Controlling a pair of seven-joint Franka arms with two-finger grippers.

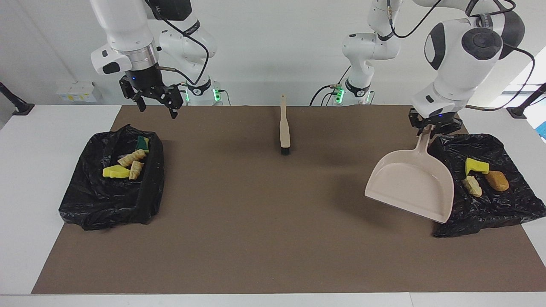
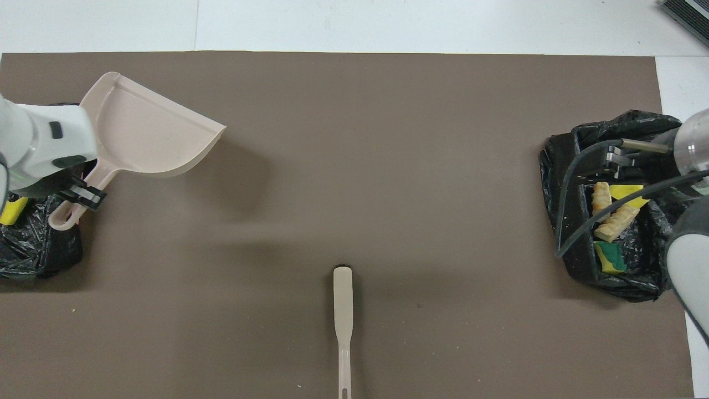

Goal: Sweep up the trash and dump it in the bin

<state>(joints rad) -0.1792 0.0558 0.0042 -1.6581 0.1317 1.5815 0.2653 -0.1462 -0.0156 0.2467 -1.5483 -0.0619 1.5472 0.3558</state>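
Note:
My left gripper (image 1: 431,129) (image 2: 83,195) is shut on the handle of the beige dustpan (image 1: 409,184) (image 2: 145,130). The pan hangs tilted and empty over the mat, beside the black-bagged bin (image 1: 484,215) (image 2: 39,256) at the left arm's end. In that bin lie trash pieces: a yellow sponge chunk (image 1: 476,165), a tan piece (image 1: 472,186) and a brown piece (image 1: 497,181). Another black-bagged bin (image 1: 106,209) (image 2: 576,260) at the right arm's end holds several trash scraps (image 1: 128,165) (image 2: 609,213). My right gripper (image 1: 156,108) (image 2: 609,162) hangs open and empty above that bin's edge.
The beige brush (image 1: 284,127) (image 2: 343,318) lies on the brown mat (image 1: 273,221) midway between the two arms, close to the robots, bristles pointing away from them. White table (image 1: 25,192) borders the mat.

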